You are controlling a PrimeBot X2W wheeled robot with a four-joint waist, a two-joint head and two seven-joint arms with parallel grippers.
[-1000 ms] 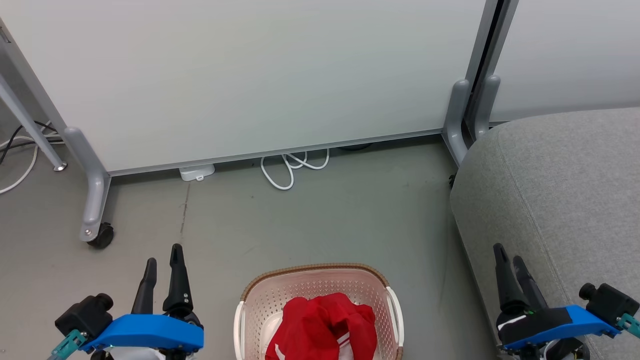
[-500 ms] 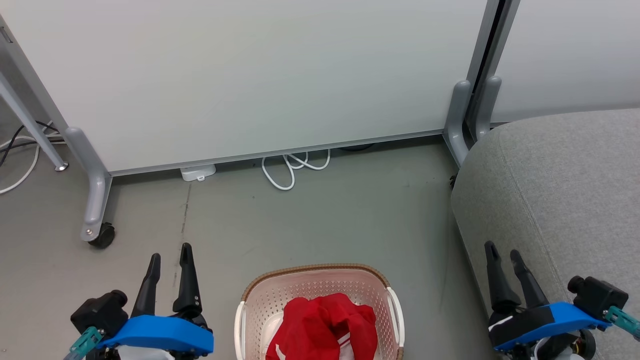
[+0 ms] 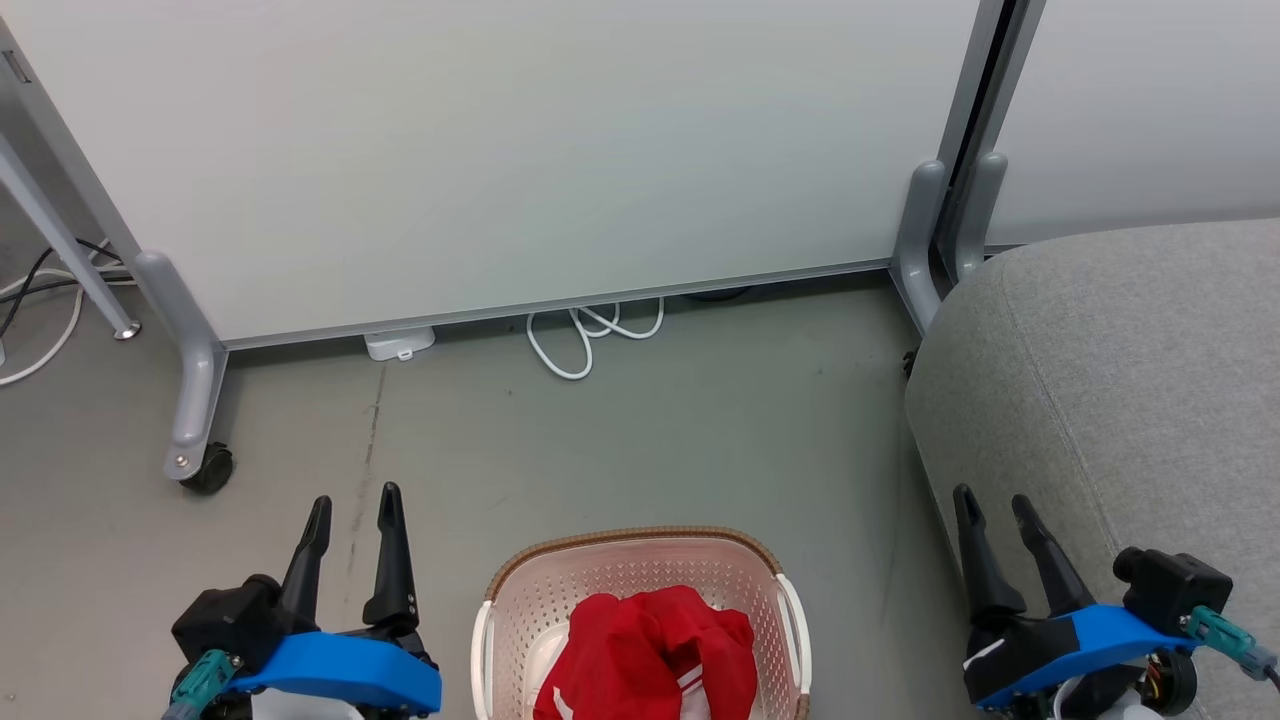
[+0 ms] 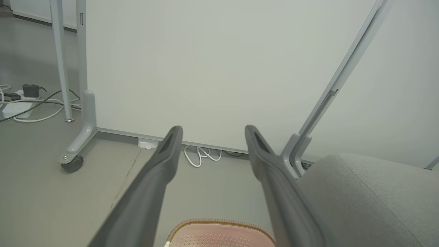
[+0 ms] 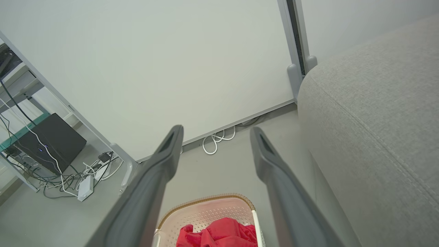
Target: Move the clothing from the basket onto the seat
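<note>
My left gripper and right gripper both stood empty with fingers parted, one on each side of the basket, placed, I judged, so either could dip in for a grab. The clothing lay heaped inside it, untouched, with the seat close by on my right.

L tool fingers apart, R tool same
</note>
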